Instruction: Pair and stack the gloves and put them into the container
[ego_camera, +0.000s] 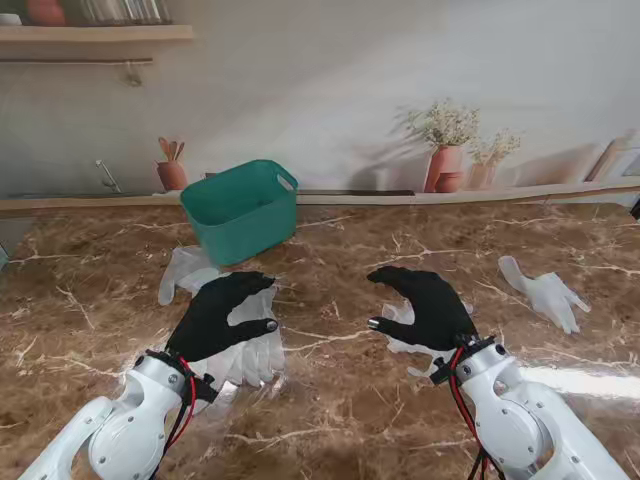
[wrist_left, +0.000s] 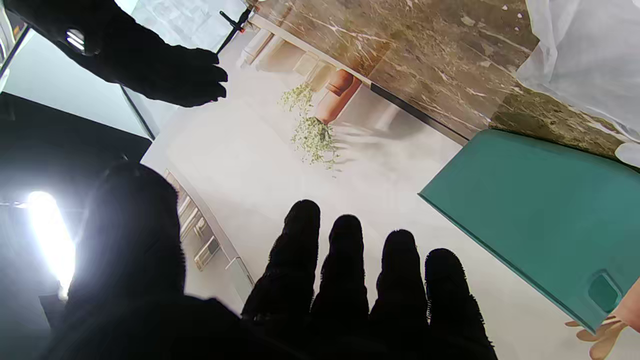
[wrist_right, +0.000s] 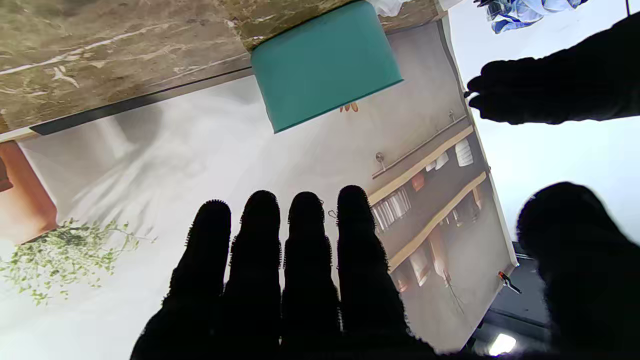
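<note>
The teal container (ego_camera: 243, 210) stands at the back of the marble table, left of centre. My left hand (ego_camera: 220, 315), in a black glove, hovers open with fingers spread over a white glove (ego_camera: 257, 350). Another white glove (ego_camera: 184, 272) lies between that hand and the container. My right hand (ego_camera: 425, 305) is open too, over a white glove (ego_camera: 403, 325) that peeks out from under it. One more white glove (ego_camera: 545, 293) lies alone at the right. The left wrist view shows its fingers (wrist_left: 345, 270), the container (wrist_left: 540, 220) and a white glove (wrist_left: 585, 55). The right wrist view shows its fingers (wrist_right: 305, 260) and the container (wrist_right: 325, 65).
A printed backdrop of shelves and potted plants (ego_camera: 447, 150) rises behind the table's far edge. Brown marble (ego_camera: 330, 420) lies between my two arms. Each wrist view catches the other hand: the right hand (wrist_left: 150, 65) and the left hand (wrist_right: 560, 85).
</note>
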